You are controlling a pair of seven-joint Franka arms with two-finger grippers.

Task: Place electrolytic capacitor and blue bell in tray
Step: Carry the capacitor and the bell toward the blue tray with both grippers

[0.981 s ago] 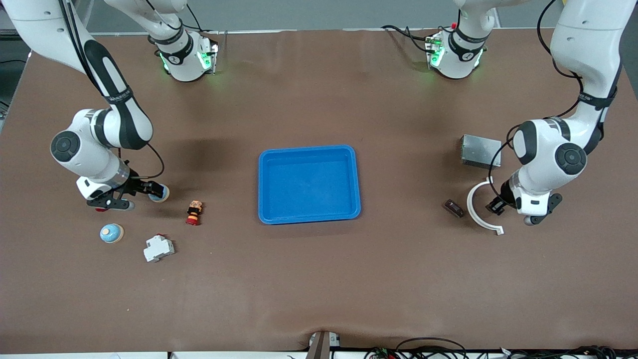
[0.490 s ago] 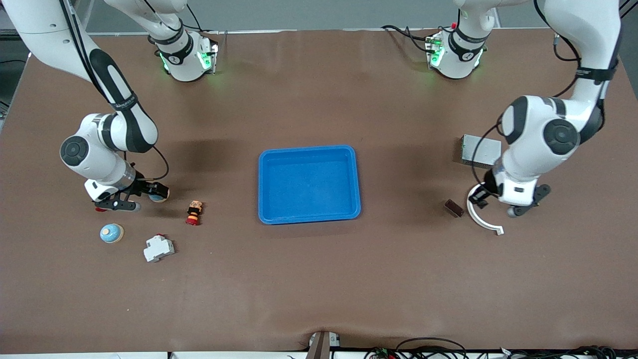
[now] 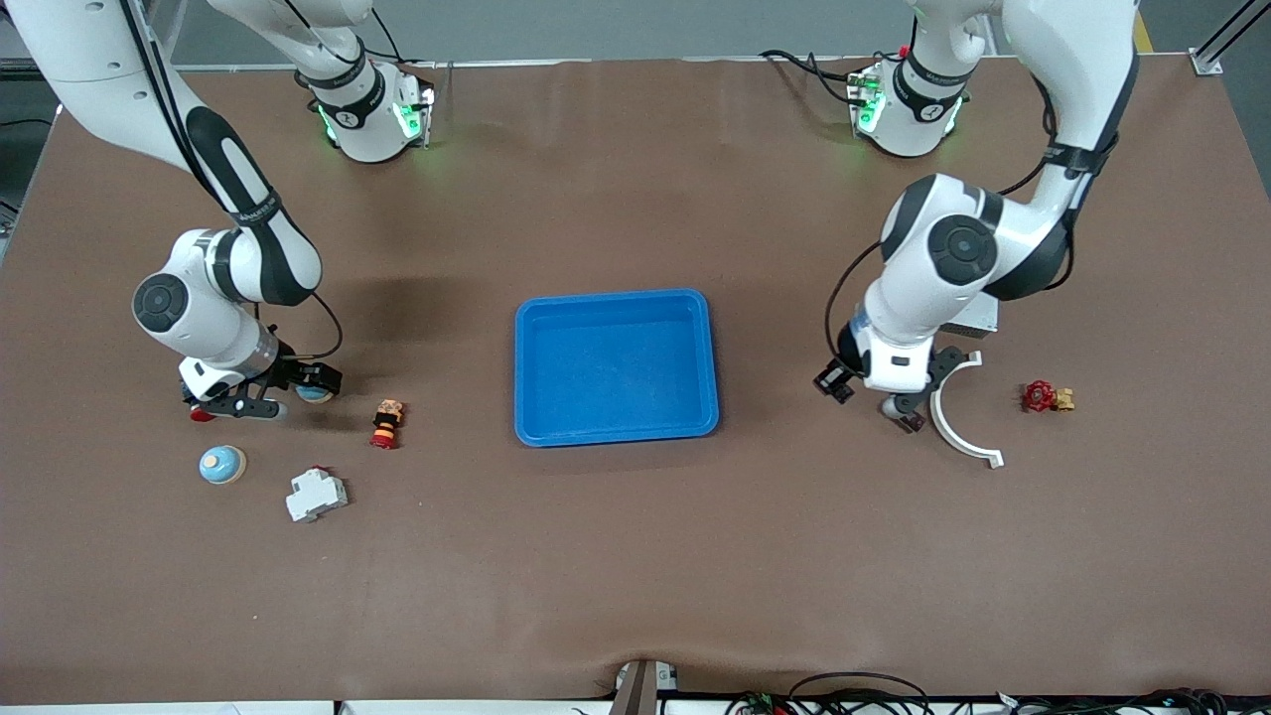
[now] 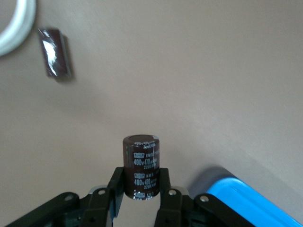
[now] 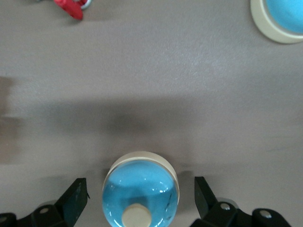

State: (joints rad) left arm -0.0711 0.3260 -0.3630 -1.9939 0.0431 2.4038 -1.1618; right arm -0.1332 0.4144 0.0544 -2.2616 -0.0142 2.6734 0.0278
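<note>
The left claw (image 4: 143, 198) pinched the electrolytic capacitor (image 4: 141, 166) upright above the worktop (image 3: 635, 556), just beside the tray (image 3: 616, 437). The right claw (image 5: 140, 201) stood spread, its fingers either side of a blue bell (image 5: 140, 189) on the worktop. Another blue bell (image 3: 221, 464) lay near it.

Tray (image 3: 616, 365) mid-table; two bells (image 3: 222, 464) toward right arm's end, one seemingly between right gripper's (image 3: 281, 389) fingers; ring piece (image 3: 959, 422) toward left arm's.
</note>
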